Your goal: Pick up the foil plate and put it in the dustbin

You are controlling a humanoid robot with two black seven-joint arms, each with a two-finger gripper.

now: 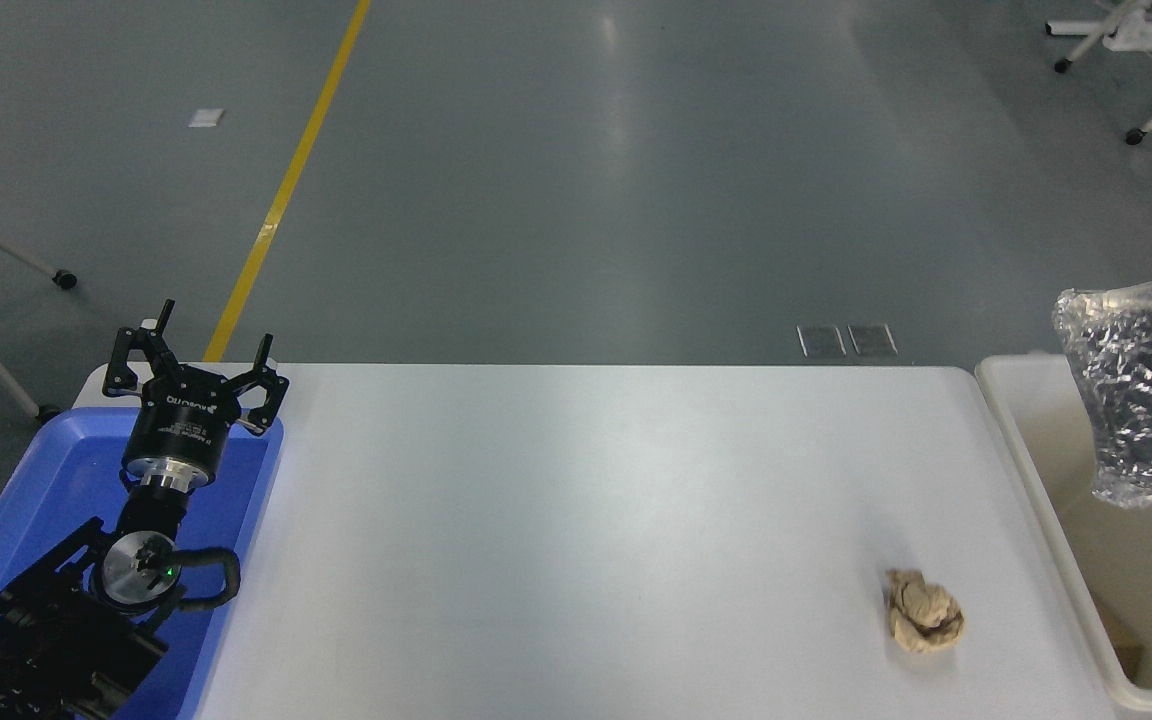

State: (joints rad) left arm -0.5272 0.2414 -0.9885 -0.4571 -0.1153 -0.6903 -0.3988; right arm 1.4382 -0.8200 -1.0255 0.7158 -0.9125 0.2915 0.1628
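Observation:
The foil plate (1141, 390), crinkled shiny silver, stands tilted on edge at the right border, above the open dustbin (1029, 470), whose cream-white rim runs along the table's right end. Nothing visible holds the plate; its right part is cut off by the picture's edge. My right arm and gripper are out of view. My left arm is parked at the lower left over the blue tray, its gripper (198, 350) open and empty.
A crumpled tan paper ball (924, 612) lies on the white table (576, 520) near the bin. The shallow blue tray (46, 470) sits at the table's left end. Wheeled frames stand on the grey floor beyond.

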